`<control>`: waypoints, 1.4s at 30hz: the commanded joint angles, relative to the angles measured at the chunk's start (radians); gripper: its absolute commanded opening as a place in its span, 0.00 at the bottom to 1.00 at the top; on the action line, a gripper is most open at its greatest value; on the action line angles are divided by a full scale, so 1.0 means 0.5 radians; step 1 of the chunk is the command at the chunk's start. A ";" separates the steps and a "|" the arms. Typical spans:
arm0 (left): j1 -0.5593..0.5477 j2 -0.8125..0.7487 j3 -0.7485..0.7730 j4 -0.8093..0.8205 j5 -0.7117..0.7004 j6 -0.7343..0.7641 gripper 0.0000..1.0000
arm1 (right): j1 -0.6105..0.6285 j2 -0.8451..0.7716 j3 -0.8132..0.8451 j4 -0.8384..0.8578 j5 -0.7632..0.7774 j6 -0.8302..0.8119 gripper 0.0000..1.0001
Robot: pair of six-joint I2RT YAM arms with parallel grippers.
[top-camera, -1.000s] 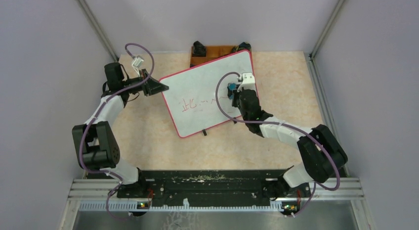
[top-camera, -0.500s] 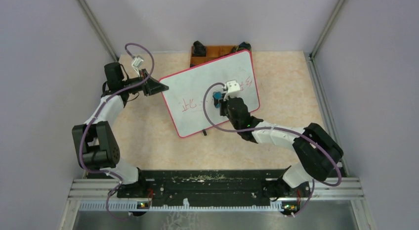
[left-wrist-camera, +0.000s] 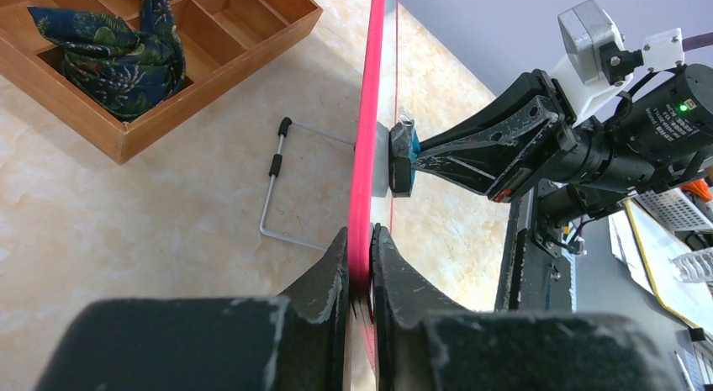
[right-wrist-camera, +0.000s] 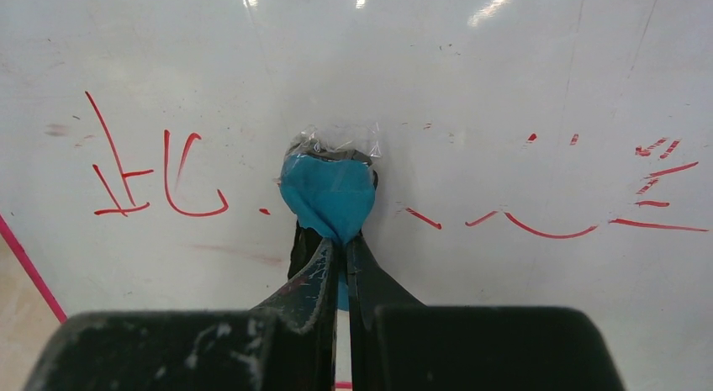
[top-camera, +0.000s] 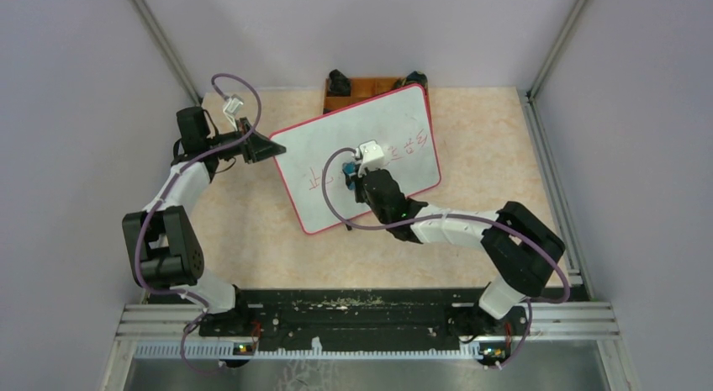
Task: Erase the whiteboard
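**Top view**
- Whiteboard (top-camera: pixel 395 122): red-rimmed, set askew on the beige surface (top-camera: pixel 488 139). Its far corner overlaps a wooden tray (top-camera: pixel 363 87).
- Red characters (top-camera: pixel 318 179): written across the board's middle and toward its right.
- Left hand (top-camera: pixel 277 147): at the board's left corner, pinching the rim.
- Right hand (top-camera: pixel 351 176): over the board's middle, carrying a blue eraser (top-camera: pixel 346 167) that meets the white face.

**Left wrist view**
- Left hand (left-wrist-camera: pixel 360 261): fingers pressed together on the rim of the whiteboard (left-wrist-camera: pixel 367 113), which is seen edge-on as a red line.
- Blue eraser (left-wrist-camera: pixel 402 155): flat against the board face, held at the tip of the right hand (left-wrist-camera: pixel 425 151).
- Wire stand (left-wrist-camera: pixel 271 185) with black sleeves: beside the board's back.
- Wooden tray (left-wrist-camera: pixel 210 80): compartmented, with a dark patterned cloth (left-wrist-camera: pixel 118 50) in it.

**Right wrist view**
- Right hand (right-wrist-camera: pixel 343 256): fingers nearly closed, nipping the blue eraser (right-wrist-camera: pixel 328 193).
- The eraser touches the whiteboard (right-wrist-camera: pixel 471 63) between two groups of red characters (right-wrist-camera: pixel 160 177).
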 commanded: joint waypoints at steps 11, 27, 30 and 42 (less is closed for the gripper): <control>-0.027 0.011 0.021 -0.079 -0.057 0.171 0.00 | 0.095 0.239 0.386 0.050 -0.147 -0.067 0.00; -0.025 0.019 0.036 -0.100 -0.058 0.192 0.00 | -0.354 -0.149 -0.025 0.020 0.090 -0.124 0.00; -0.028 0.021 0.042 -0.104 -0.057 0.192 0.00 | -0.504 -0.174 -0.058 0.029 0.016 -0.113 0.00; -0.028 0.019 0.055 -0.121 -0.060 0.201 0.00 | -0.973 -0.236 -0.185 0.072 -0.147 -0.025 0.00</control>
